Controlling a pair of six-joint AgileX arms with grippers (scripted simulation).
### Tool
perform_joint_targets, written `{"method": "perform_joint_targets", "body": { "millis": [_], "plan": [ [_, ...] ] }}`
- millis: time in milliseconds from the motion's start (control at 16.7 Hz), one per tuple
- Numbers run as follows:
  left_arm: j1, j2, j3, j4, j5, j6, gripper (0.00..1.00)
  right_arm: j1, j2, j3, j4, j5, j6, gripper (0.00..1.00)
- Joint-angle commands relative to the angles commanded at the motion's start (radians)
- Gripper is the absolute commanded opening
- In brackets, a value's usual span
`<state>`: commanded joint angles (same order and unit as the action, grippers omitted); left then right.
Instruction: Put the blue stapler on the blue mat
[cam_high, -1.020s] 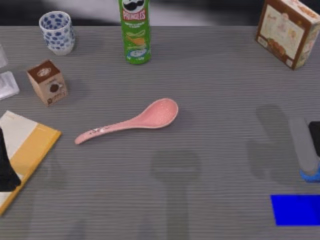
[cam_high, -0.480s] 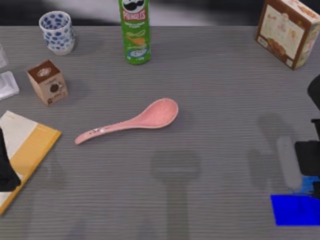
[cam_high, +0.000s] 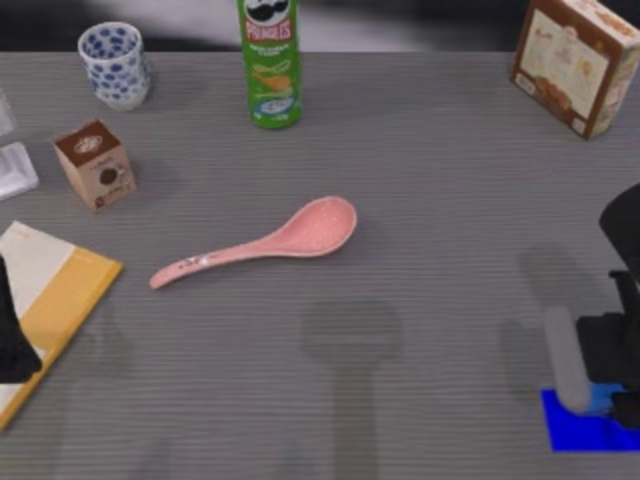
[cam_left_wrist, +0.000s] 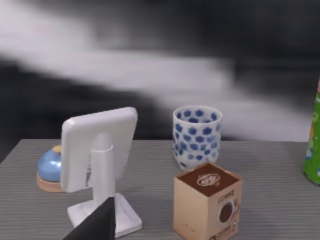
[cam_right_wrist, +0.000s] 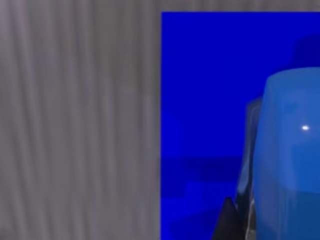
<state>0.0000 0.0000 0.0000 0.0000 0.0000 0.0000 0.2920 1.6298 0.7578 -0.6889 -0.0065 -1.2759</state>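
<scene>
The blue stapler (cam_high: 600, 397) shows as a small bright-blue piece at the table's right front, just over the far edge of the blue mat (cam_high: 578, 432). My right gripper (cam_high: 606, 383) is shut on it from above, and the arm hides most of it. In the right wrist view the stapler (cam_right_wrist: 287, 165) fills the right side, rounded and glossy, over the deep-blue mat (cam_right_wrist: 205, 95), with one dark fingertip (cam_right_wrist: 227, 225) against its side. I cannot tell whether the stapler touches the mat. My left gripper (cam_high: 12, 335) is parked at the left edge.
A pink spoon (cam_high: 262, 243) lies mid-table. At the back stand a green Pringles can (cam_high: 269, 62), a blue-dotted cup (cam_high: 115, 64) and a brown box (cam_high: 575, 62). On the left are a coffee carton (cam_high: 95, 165), a white stand (cam_left_wrist: 97, 150) and a yellow-white book (cam_high: 55, 290).
My right arm has carried the stapler toward the table's front, from beside the mat's far side to over its far edge, and slightly leftward. The left arm has not moved.
</scene>
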Motion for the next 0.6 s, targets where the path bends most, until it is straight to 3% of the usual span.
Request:
{"method": "perform_joint_targets", "body": {
  "millis": [60, 600],
  "plan": [
    [0.0, 0.0, 0.0, 0.0, 0.0, 0.0, 1.0, 0.0, 0.0, 0.0, 0.0, 0.0, 0.0, 0.0],
    [0.0, 0.0, 0.0, 0.0, 0.0, 0.0, 1.0, 0.0, 0.0, 0.0, 0.0, 0.0, 0.0, 0.68]
  ]
}}
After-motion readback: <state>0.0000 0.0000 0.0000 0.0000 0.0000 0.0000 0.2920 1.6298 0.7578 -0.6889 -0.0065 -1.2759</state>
